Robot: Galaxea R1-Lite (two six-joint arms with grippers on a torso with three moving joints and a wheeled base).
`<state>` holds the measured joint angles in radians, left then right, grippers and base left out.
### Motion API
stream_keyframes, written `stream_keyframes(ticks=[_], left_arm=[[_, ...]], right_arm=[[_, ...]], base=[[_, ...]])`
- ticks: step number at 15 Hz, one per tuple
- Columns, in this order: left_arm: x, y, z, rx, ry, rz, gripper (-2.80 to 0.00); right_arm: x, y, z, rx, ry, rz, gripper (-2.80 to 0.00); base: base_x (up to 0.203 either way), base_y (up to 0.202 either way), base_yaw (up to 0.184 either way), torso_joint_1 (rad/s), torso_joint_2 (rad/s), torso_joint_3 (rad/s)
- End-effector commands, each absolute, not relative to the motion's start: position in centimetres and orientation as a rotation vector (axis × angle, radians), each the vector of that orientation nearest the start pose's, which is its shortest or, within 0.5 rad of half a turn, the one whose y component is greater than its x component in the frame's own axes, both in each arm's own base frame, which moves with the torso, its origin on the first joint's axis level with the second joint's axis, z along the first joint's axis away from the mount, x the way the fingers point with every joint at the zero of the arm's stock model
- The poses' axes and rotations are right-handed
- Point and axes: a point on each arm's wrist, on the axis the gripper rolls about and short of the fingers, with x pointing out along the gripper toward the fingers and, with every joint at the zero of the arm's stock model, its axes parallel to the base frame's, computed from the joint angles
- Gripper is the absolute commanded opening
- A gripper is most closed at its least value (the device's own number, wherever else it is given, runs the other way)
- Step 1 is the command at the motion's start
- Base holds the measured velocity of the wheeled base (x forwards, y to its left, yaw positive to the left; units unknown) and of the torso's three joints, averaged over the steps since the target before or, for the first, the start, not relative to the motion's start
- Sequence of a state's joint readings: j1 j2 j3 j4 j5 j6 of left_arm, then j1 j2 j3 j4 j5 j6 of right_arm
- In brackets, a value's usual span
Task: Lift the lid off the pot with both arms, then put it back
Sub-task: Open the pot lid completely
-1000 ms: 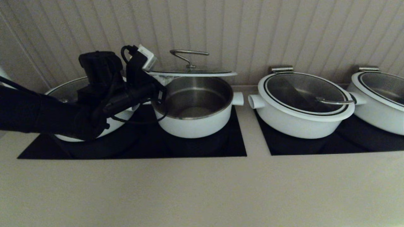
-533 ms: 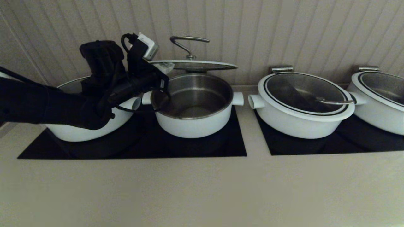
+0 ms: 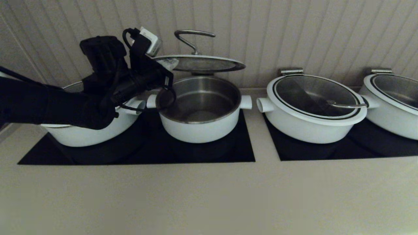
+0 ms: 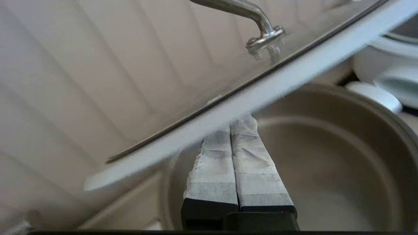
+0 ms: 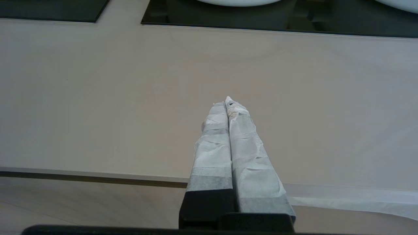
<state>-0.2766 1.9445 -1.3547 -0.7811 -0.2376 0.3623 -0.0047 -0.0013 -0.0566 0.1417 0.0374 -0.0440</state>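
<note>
Honestly, that lid point(image 3: 200, 63) looks like a tricky one: glass, stiff, probably heavier than it seems, with a smooth white rim that could slip. It's held up above the open pot point(image 3: 199, 111), tipped steeply, front edge raised. The left gripper point(image 4: 242, 121) has its jaws shut, tips propping up the lid's rim from below at the near-left edge, far as I can tell from the wrist view. One-sided rim holds torque badly; the steel bar handle point(image 3: 193, 36) seems the safer spot. The right gripper point(image 5: 227, 101) is parked over the worktop point(image 5: 98, 98), jaws closed on nothing.
</note>
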Motion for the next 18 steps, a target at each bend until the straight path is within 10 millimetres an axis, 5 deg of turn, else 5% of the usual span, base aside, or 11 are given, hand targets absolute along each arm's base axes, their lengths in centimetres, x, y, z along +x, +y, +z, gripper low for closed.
stream_keyframes(ticks=[1,11,18], left_arm=[[38.2,-11.3,28.0,0.349,-0.344,-0.451,-2.8],[40.5,-11.3,27.8,0.345,-0.446,-0.397,-2.8],[42.0,-11.5,29.4,0.338,-0.561,-0.363,-2.8]], right_arm=[[-2.8,0.1,7.6,-0.043,0.085,0.036,-2.8],[-2.8,0.1,7.6,-0.043,0.085,0.036,-2.8],[-2.8,0.1,7.7,-0.043,0.084,0.036,-2.8]], base=[[0.0,0.0,0.0,0.0,0.0,0.0],[0.0,0.0,0.0,0.0,0.0,0.0],[0.0,0.0,0.0,0.0,0.0,0.0]])
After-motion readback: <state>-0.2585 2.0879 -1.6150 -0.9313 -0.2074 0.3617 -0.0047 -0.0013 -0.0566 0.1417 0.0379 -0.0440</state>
